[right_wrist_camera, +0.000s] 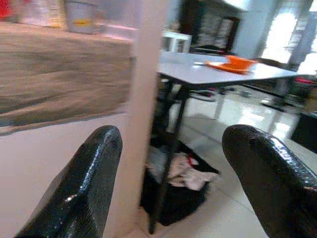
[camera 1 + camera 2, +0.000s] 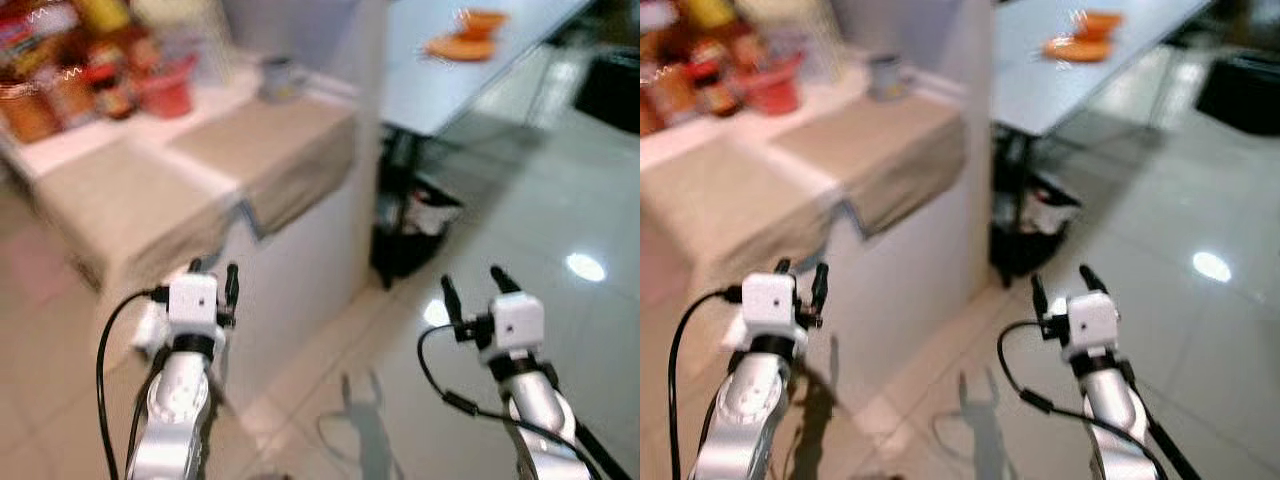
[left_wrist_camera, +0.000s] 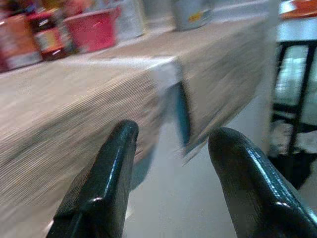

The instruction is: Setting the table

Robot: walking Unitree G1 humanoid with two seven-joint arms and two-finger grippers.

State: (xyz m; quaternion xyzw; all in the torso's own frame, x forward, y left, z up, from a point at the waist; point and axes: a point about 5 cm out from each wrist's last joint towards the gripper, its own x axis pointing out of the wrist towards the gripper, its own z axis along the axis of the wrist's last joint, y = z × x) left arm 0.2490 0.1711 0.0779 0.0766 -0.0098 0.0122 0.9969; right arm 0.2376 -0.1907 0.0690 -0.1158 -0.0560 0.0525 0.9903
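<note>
Orange dishes point(image 2: 468, 38) are resting on the grey surface point(image 2: 440, 85); left gripper point(image 2: 212, 272) and right gripper point(image 2: 474, 287) are being held spread, empty, over the floor.

A black basket point(image 1: 173, 198) of crumpled cloths sat on the glossy tiled floor point(image 2: 560, 330), beside a table leg.

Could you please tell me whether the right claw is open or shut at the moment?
Open. The right claw has its two black fingers set well apart with nothing between them; past the gap stands the grey table.
</note>
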